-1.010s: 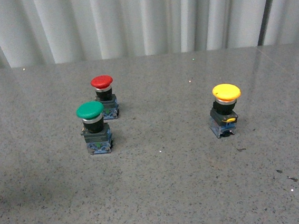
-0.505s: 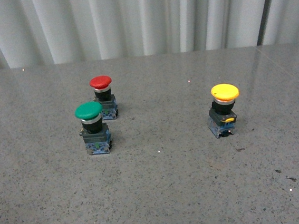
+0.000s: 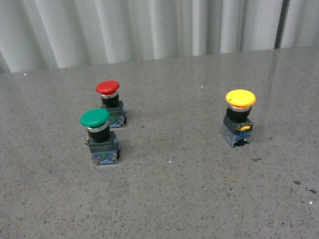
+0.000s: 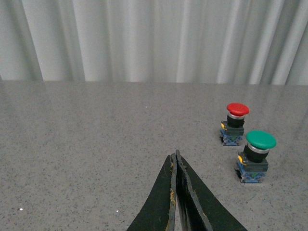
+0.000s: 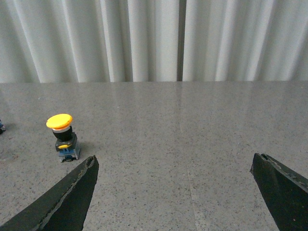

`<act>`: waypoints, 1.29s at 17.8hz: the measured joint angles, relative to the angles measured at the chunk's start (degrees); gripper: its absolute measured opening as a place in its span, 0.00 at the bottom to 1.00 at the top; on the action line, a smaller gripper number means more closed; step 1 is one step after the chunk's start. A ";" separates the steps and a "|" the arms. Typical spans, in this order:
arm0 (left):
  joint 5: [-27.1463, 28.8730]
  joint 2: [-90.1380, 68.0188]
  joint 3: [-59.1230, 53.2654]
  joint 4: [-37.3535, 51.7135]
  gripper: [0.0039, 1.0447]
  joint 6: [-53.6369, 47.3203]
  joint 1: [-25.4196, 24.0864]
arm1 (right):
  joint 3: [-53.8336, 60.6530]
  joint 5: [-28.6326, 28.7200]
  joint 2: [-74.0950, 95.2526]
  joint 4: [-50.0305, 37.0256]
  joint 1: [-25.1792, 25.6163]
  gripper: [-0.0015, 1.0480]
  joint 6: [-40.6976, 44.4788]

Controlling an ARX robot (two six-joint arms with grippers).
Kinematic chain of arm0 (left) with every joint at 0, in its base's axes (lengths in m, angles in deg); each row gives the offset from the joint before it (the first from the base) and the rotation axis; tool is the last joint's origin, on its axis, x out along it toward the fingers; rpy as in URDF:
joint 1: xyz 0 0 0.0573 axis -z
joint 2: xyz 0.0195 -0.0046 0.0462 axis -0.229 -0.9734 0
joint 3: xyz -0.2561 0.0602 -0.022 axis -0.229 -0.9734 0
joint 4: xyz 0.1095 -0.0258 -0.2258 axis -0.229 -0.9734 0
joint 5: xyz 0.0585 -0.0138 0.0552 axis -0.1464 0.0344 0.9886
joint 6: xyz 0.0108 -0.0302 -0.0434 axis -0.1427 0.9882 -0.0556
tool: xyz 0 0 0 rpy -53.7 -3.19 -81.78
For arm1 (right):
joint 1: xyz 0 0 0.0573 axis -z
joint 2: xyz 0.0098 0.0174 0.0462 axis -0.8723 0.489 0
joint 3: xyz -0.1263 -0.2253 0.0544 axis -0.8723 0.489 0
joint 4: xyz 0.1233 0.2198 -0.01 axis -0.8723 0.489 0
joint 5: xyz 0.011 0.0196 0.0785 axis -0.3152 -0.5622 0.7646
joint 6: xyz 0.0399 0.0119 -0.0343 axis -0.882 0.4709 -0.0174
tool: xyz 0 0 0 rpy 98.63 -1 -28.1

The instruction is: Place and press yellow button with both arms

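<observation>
The yellow button [image 3: 241,114] stands upright on the grey table at the right of the front view, yellow cap on a black body with a blue-grey base. It also shows in the right wrist view, yellow button [image 5: 61,137], just beyond one black finger. My right gripper [image 5: 174,161] is open wide over bare table, nothing between its fingers. My left gripper [image 4: 175,155] is shut, its two black fingers pressed together with nothing held. Neither arm appears in the front view.
A green-capped button [image 3: 99,135] and a red-capped button [image 3: 110,103] stand close together on the left of the table [image 3: 173,203]; both also appear in the left wrist view, green button [image 4: 257,155], red button [image 4: 236,123]. A pleated grey curtain [image 3: 150,18] closes the far edge.
</observation>
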 joint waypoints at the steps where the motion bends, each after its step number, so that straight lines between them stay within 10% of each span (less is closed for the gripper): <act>1: 0.02 1.07 -0.22 -0.70 0.01 0.02 0.00 | 0.00 0.00 0.00 0.00 0.00 0.94 0.00; 23: 0.00 20.83 -2.16 -18.34 0.01 0.00 0.00 | 0.00 0.00 0.00 0.00 0.00 0.94 0.00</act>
